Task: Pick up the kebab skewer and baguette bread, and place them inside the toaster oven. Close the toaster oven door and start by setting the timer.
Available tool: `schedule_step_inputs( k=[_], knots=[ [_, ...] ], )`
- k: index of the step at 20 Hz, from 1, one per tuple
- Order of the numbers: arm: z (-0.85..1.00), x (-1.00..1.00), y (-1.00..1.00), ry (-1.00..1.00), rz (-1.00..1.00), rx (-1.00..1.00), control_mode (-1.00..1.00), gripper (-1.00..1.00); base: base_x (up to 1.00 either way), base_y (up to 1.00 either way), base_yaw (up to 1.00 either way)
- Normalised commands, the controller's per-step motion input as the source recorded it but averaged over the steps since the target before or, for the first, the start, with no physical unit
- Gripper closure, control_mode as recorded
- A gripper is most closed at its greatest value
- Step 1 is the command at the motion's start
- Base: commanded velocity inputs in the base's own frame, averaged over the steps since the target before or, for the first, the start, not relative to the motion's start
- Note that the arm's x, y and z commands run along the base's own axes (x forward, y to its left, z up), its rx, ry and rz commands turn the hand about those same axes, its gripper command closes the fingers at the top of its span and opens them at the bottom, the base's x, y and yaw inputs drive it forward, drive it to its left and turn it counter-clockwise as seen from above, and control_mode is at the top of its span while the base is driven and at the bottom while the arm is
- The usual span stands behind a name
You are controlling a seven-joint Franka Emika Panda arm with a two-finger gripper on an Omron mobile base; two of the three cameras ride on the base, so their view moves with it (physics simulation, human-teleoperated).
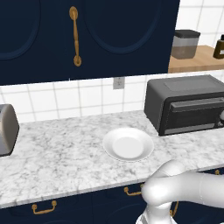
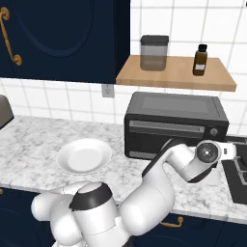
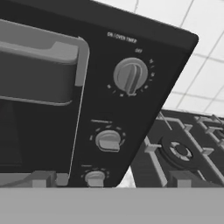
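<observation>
Toaster oven [image 3: 109, 87] closed, top knob [image 3: 130, 76] label blurred, perhaps "OFF", end effector [image 3: 107, 181] spread

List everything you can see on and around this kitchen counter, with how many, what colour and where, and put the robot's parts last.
toaster oven: one, dark grey, back right of the counter, door shut
oven knobs: three, grey, stacked down its right edge
white plate: one, bare, left of the oven
silver toaster: one, far left of the counter
marble counter: one, white and grey
wooden shelf: one, tan, above the oven
canister: one, grey, on the shelf
brown bottle: one, on the shelf
stove: one, black, right of the oven
cabinets: navy, gold handles
wall outlet: one, on the tiles
arm: one, white
gripper: one, open, by the oven's controls
</observation>
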Motion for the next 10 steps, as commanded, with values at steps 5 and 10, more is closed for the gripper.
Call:
schedule_step_inputs(
  k=[5, 10],
  knots=[
    [0.27, 0.0, -0.2, -0.01, 0.0, 0.04, -1.0, -1.0, 0.0, 0.0, 0.0],
    [0.03, -0.01, -0.17, -0.09, 0.0, 0.07, -1.0, -1.0, 0.0, 0.0, 0.0]
  ],
)
